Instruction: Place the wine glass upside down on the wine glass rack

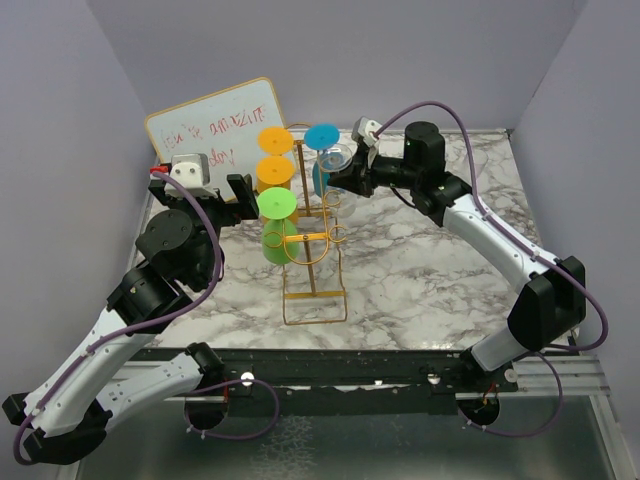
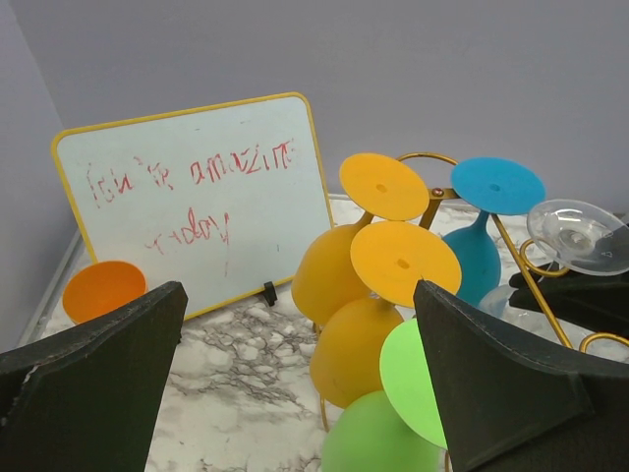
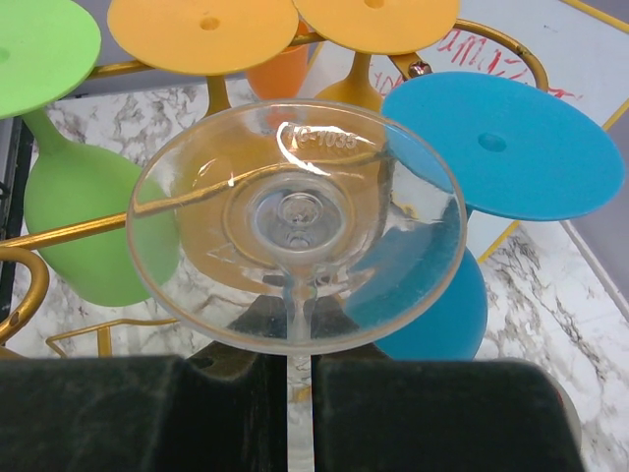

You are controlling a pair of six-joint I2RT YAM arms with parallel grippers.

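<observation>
A clear wine glass (image 3: 295, 211) is held upside down, its round foot on top, by my right gripper (image 3: 300, 369), which is shut on the stem. It hangs at the right side of the gold wire rack (image 1: 315, 300), just in front of a hanging blue glass (image 1: 322, 137). The clear glass also shows in the top view (image 1: 338, 155) and the left wrist view (image 2: 580, 236). Two orange glasses (image 1: 274, 170) and a green one (image 1: 277, 205) hang on the rack's left side. My left gripper (image 1: 200, 188) is open and empty, left of the rack.
A whiteboard (image 1: 215, 125) with red writing leans at the back left. An orange cup (image 2: 103, 290) sits in front of it. Grey walls close in the left, back and right of the marble table (image 1: 420, 270).
</observation>
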